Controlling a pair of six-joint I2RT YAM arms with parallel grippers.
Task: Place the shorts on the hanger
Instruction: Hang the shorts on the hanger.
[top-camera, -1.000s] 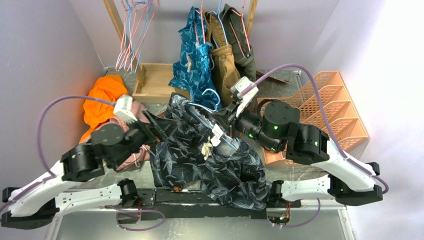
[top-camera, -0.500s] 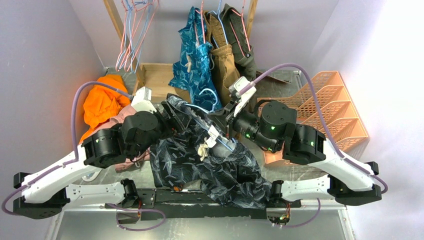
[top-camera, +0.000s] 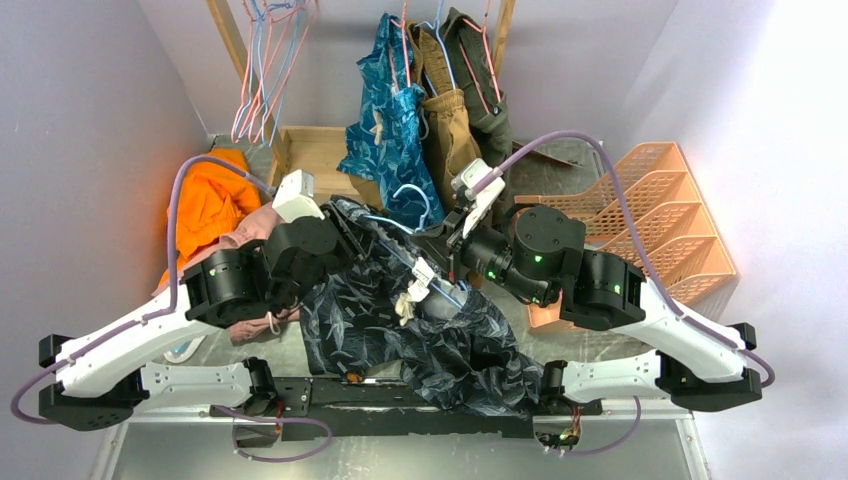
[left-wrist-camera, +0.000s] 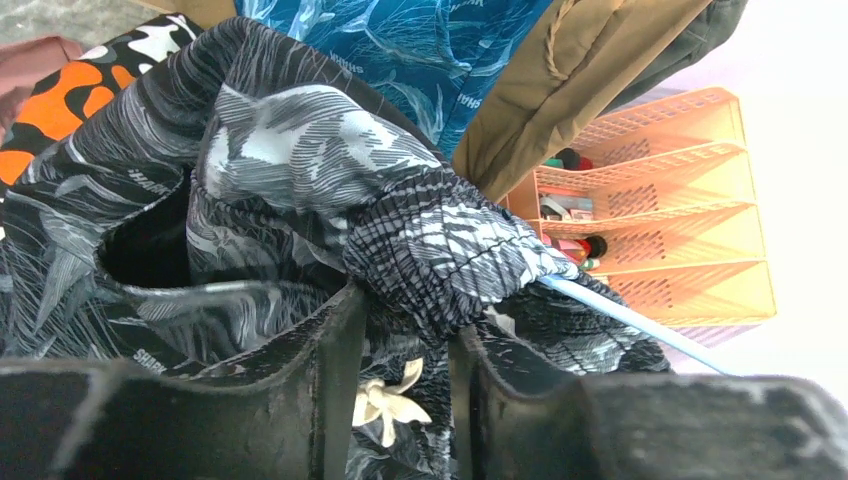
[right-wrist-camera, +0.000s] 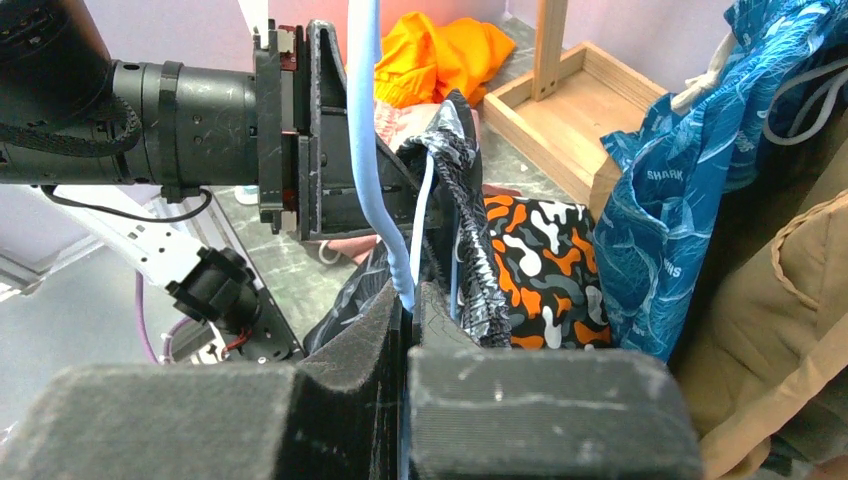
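Note:
The dark leaf-print shorts (top-camera: 430, 340) lie heaped in the middle, with their waist lifted toward the light-blue hanger (top-camera: 392, 246). In the left wrist view the elastic waistband of the shorts (left-wrist-camera: 430, 240) dips between my left gripper's (left-wrist-camera: 400, 330) fingers, which are still closing on it. The cream drawstring (left-wrist-camera: 385, 400) shows behind the jaws, and the hanger wire (left-wrist-camera: 640, 322) comes out of the waistband to the right. My right gripper (right-wrist-camera: 408, 300) is shut on the hanger's wire (right-wrist-camera: 362, 120), with the shorts' waistband (right-wrist-camera: 465, 230) draped just beside it. In the top view the left gripper (top-camera: 348, 226) and the right gripper (top-camera: 442, 248) face each other across the hanger.
Teal-blue shorts (top-camera: 385, 110) and tan garments (top-camera: 450, 130) hang on a rail behind. Pink and red hangers (top-camera: 265, 60) hang at back left over a wooden box (top-camera: 310, 165). An orange cloth (top-camera: 205, 200) lies left, an orange rack (top-camera: 660, 210) right. Blotchy black-orange shorts (right-wrist-camera: 530, 260) lie beneath.
My left arm has swung right to the raised waistband, and its jaws have narrowed onto it. The right gripper has shifted slightly left, still holding the hanger.

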